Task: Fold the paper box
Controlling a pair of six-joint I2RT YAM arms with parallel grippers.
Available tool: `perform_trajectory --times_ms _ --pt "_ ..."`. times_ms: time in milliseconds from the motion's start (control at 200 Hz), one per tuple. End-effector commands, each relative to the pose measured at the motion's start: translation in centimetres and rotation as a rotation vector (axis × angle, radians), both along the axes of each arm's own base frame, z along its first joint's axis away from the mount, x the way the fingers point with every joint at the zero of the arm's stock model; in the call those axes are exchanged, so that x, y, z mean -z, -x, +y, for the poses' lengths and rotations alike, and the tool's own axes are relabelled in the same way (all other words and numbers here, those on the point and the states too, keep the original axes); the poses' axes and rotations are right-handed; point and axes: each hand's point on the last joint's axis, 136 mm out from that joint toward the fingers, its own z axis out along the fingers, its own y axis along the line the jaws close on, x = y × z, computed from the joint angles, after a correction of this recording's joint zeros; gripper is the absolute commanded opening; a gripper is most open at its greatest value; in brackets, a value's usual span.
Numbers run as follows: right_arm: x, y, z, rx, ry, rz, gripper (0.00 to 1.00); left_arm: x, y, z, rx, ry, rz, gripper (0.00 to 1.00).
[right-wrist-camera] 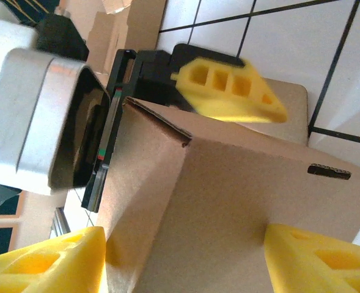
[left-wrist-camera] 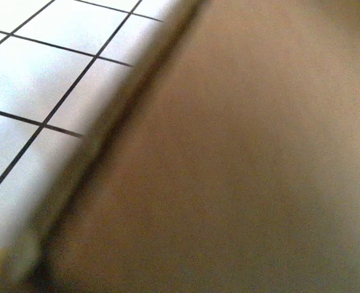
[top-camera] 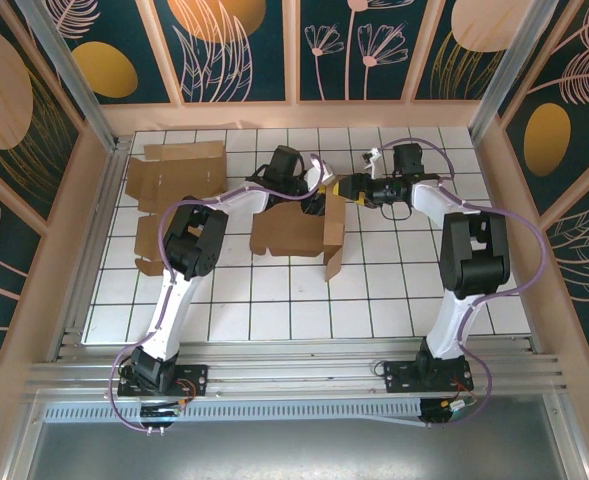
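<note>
Brown cardboard of the paper box [left-wrist-camera: 247, 171] lies blurred right against the left wrist camera, one edge running slantwise across the white tiles. From above, the paper box [top-camera: 296, 232] sits near the middle of the counter [top-camera: 394, 290], half formed: a flat panel lies on the tiles and a wall stands upright along its right side.

Both arms meet at the box's far right corner. The right tool [right-wrist-camera: 186, 262] is open, with its yellow fingers [right-wrist-camera: 45, 262] set wide apart and a corner of the box rising between them; whether the pads press the cardboard cannot be told. The left tool [top-camera: 322, 192] reaches in from the left, just across the corner from the right one. One of its yellow fingers [right-wrist-camera: 228, 91] shows above the box's top edge, slightly blurred. The other finger is hidden, but the tool is open.

Two flat cardboard sheets lie at the counter's far left, one [top-camera: 174, 172] near the back and one [top-camera: 149, 245] partly under the left arm. Dark floral panels [top-camera: 234, 40] wall the counter in.
</note>
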Motion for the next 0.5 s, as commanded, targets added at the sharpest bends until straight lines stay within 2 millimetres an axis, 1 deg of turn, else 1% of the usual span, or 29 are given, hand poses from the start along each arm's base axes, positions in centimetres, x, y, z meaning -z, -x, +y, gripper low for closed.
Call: perform_trajectory --times_ms 0,20,45,100,120,170,215,405,450,495 --pt "2.5 0.6 0.2 -0.037 0.008 0.045 0.68 -1.2 0.2 -1.4 0.076 0.062 -0.041 0.91" --pt "2.6 0.6 0.3 -0.039 0.005 0.05 0.68 -1.3 0.2 -1.5 0.082 0.066 -0.047 0.93" --pt "2.7 0.5 0.3 -0.042 0.003 0.052 0.68 -1.4 0.1 -1.5 0.091 0.071 -0.054 0.93" --pt "2.8 0.4 0.3 -0.041 0.002 0.055 0.68 -1.5 0.3 -1.7 0.109 0.078 -0.062 0.9" --pt "2.9 0.4 0.3 -0.04 0.003 0.057 0.68 -1.5 0.3 -1.8 0.112 0.081 -0.062 0.86" --pt "2.9 0.3 0.3 -0.036 0.008 0.054 0.68 -1.5 0.4 -1.8 0.119 0.081 -0.059 0.69" --pt "2.8 0.2 0.3 -0.033 0.013 0.05 0.68 -1.4 0.5 -1.8 0.121 0.078 -0.056 0.58" --pt "2.3 -0.2 0.1 -0.02 0.023 0.044 0.68 -1.2 0.5 -0.9 0.07 0.038 -0.048 0.31" --pt "2.1 -0.3 0.1 -0.016 0.022 0.042 0.69 -1.0 0.3 -0.5 0.034 0.02 -0.041 0.27" --pt "1.7 -0.4 0.2 -0.012 0.019 0.035 0.69 -0.8 0.0 0.0 -0.021 -0.006 -0.037 0.25"
